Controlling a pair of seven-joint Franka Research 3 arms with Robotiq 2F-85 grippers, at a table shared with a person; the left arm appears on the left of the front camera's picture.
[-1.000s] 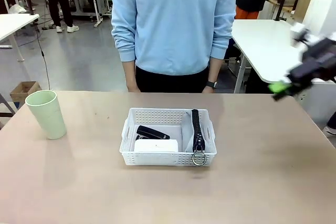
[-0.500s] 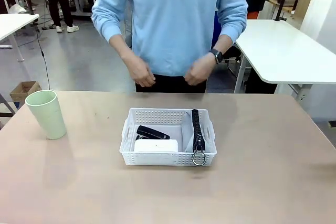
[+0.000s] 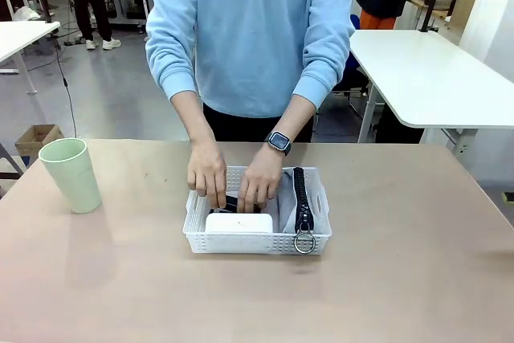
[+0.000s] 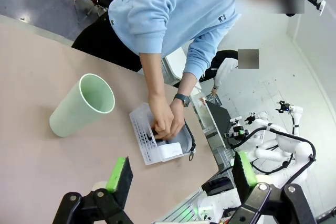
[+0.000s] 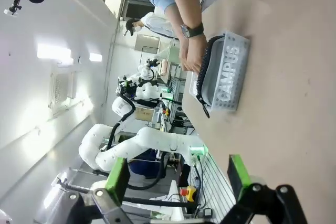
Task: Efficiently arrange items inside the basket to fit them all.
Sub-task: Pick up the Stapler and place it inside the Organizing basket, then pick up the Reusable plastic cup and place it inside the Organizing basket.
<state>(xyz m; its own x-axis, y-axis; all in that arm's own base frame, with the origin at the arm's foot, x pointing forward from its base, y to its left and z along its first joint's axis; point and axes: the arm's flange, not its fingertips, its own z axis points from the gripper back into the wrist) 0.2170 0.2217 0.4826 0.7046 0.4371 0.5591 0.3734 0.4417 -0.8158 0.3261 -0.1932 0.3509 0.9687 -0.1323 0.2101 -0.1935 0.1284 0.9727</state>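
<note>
Tan table (image 3: 418, 279), you've got the white basket (image 3: 255, 243) mid-table. Inside it: white box (image 3: 238, 222) at the near wall, grey pouch (image 3: 317, 213) on edge along one side with zipper up, small black object (image 3: 231, 201) behind the box, mostly hidden. A person's hand (image 3: 207, 173) and other hand (image 3: 259, 180) reach into the basket. Green cup (image 3: 71, 174) stands upright outside, well apart. Your left gripper (image 4: 181, 177) is spread wide and empty, and so is your right gripper (image 5: 176, 177).
</note>
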